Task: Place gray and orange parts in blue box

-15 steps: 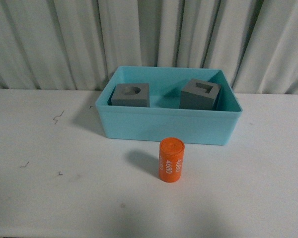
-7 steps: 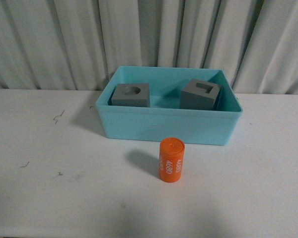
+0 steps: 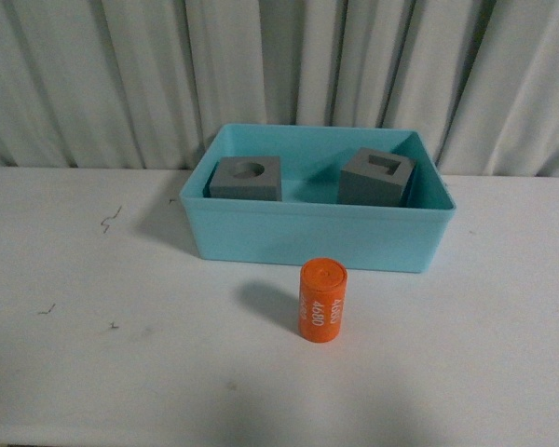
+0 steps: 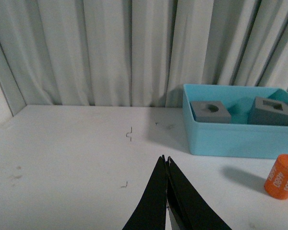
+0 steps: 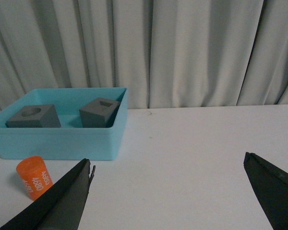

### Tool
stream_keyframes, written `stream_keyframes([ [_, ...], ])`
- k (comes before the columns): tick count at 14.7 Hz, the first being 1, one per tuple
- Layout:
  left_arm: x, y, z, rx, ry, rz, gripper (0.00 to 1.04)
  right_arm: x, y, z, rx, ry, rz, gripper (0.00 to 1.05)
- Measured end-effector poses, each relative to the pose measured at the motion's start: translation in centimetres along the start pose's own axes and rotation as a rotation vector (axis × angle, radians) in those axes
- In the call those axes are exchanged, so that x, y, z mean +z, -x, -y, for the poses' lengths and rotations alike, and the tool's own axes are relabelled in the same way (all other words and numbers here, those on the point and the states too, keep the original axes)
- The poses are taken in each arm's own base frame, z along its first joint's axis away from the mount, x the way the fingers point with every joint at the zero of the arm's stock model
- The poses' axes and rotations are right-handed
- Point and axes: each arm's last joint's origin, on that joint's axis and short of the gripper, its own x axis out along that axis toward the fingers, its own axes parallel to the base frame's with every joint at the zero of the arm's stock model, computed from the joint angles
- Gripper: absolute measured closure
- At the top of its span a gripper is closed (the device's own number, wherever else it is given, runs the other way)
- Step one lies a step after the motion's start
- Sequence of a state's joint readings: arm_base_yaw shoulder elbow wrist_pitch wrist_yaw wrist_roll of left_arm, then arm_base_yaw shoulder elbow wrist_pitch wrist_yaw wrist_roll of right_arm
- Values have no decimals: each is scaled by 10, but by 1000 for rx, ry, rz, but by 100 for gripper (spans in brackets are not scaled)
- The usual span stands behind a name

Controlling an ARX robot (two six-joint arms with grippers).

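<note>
Left claw (image 4: 166,160) closed tight, empty; right claw (image 5: 168,162) spread wide, empty. I see orange cylinder (image 3: 322,300) upright ahead of both; 2 gray cubes (image 3: 246,178) inside blue box (image 3: 317,237).

Turquoise box (image 3: 317,237), gray cubes (image 3: 246,179), orange cylinder (image 3: 322,300)

In front of the blue box (image 3: 261,235) only the upright orange cylinder (image 3: 322,300) interrupts the open table (image 3: 121,326), while inside the box a gap separates the round-hole gray cube (image 3: 247,179) from the rectangular-hole gray cube (image 3: 377,179).
</note>
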State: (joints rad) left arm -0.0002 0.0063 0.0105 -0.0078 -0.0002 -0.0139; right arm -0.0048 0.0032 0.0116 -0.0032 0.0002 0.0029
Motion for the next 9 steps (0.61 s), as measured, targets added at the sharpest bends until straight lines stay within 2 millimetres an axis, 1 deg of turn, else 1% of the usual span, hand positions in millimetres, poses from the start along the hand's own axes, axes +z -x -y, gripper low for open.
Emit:
stream_keyframes([
  [9,0,0,0,0,0,4,103,0,0,0,0,0,-1,6],
])
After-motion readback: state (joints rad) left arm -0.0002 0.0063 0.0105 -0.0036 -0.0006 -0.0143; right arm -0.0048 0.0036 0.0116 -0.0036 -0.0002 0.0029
